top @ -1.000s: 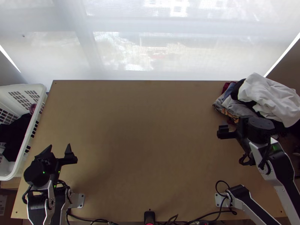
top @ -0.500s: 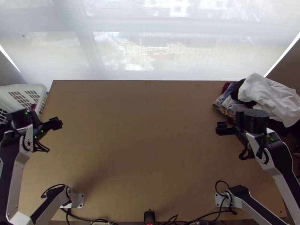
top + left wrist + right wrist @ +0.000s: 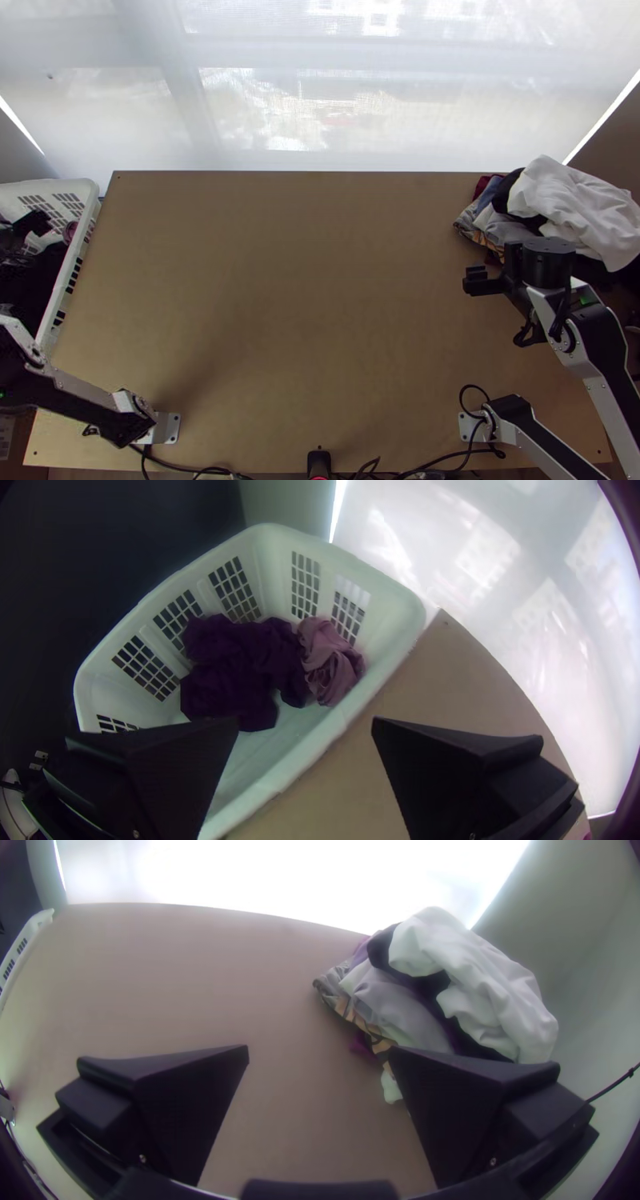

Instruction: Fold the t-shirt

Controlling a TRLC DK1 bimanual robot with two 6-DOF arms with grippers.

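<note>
Left hand [image 3: 305, 720], spread wide and empty, has swung off the desk [image 3: 320, 280] over the basket [image 3: 390, 617], so we're likely picking next the probable t-shirt [image 3: 233, 670], bunched dark inside.

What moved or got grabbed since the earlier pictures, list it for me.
The left gripper moved left and farther up the top view, from over the table to over the white basket. Nothing was visibly taken hold of or let go. The right gripper hardly shifted; the clothes pile stayed as it was.
</note>
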